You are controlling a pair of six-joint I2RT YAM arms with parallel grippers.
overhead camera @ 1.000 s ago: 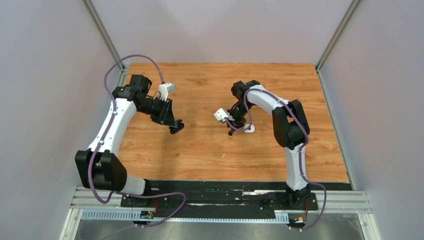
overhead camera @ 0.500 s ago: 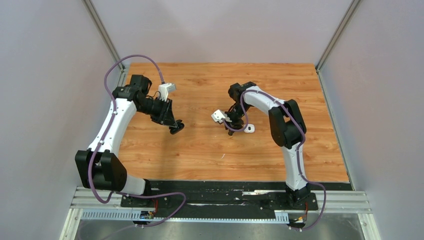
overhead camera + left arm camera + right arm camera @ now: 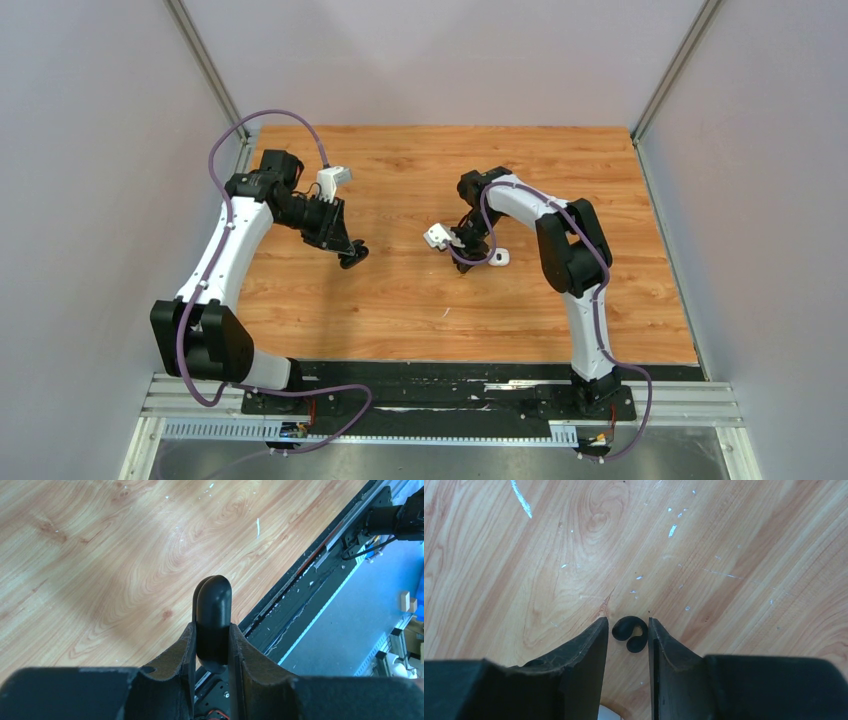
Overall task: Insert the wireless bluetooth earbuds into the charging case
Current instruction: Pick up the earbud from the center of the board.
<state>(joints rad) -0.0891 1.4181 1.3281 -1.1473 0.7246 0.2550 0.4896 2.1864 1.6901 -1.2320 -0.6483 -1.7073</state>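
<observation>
My left gripper (image 3: 211, 627) is shut on a black rounded charging case (image 3: 214, 605), which stands up out of the fingers; in the top view the left gripper (image 3: 352, 256) hangs over the left half of the table. My right gripper (image 3: 628, 623) points down at the wood, open. A small black curved earbud (image 3: 630, 633) lies on the table between its fingertips, against the right finger and a hair off the left one. The top view shows the right gripper (image 3: 462, 262) near the table's middle, and the earbud is too small to make out there.
A small white rounded object (image 3: 498, 257) lies just right of the right gripper, and its edge shows low in the right wrist view (image 3: 606, 713). A tiny white piece (image 3: 446, 312) lies nearer the front. The black base rail (image 3: 440, 385) runs along the near edge.
The right arm has come down a little, bringing its gripper over the black earbud. The left arm and its case have not moved.
</observation>
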